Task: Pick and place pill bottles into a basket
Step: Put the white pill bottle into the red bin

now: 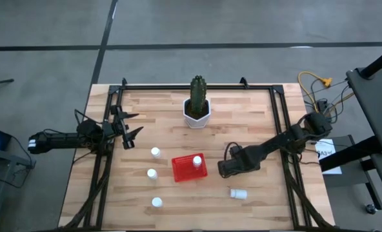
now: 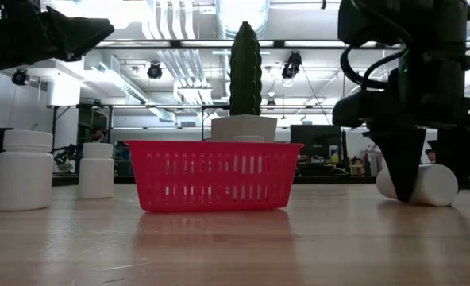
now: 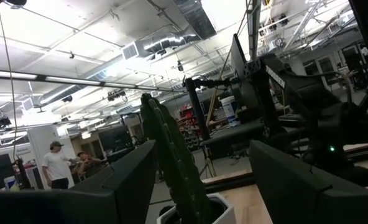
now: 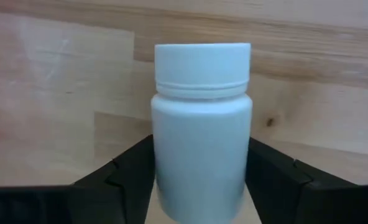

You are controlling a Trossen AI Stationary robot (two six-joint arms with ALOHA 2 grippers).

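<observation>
Looking down from overhead, I see my right hand (image 1: 224, 169) low over the wooden surface (image 1: 255, 116), just right of the red basket (image 1: 184, 171). In its wrist camera a white pill bottle (image 4: 201, 124) sits between the two dark fingers (image 4: 125, 177), which stand spread on either side of it; I cannot tell whether they are touching its sides. One bottle (image 1: 197, 161) stands inside the basket. Three more stand upright left of the basket: one (image 1: 155, 153) farthest back, one (image 1: 151, 173) in the middle, one (image 1: 157, 202) nearest the front edge. Another bottle (image 1: 238, 193) lies on its side near the front, right of the basket. My left hand (image 1: 131, 129) hangs above the surface's left side with its fingers apart and nothing in them. A cactus in a white pot (image 1: 197, 111) stands at the back, behind the basket.
</observation>
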